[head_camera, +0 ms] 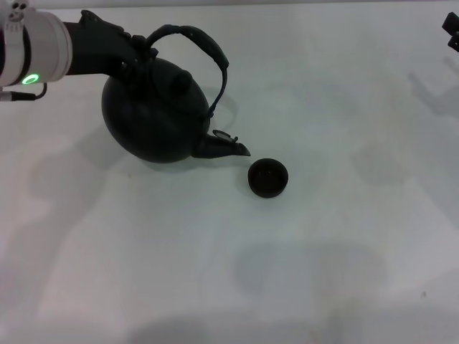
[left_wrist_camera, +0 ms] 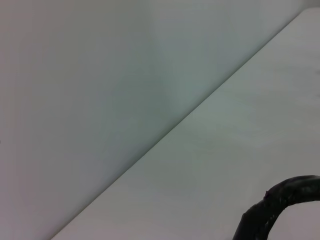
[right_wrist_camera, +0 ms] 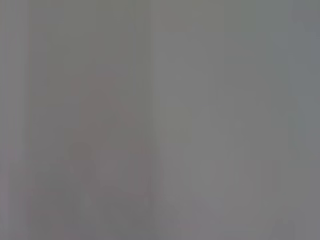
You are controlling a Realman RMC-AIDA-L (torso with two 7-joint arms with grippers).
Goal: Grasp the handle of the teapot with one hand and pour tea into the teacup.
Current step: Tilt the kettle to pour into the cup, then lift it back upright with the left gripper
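Reaching in from the far left of the head view, the left end effector sits closed on the handle of the teapot, gripping near its left root. The black teapot is tilted, its spout angled down toward the small dark teacup, which stands on the white desk just beside the spout tip. The right end effector sits at the far right edge, well apart, wide open.
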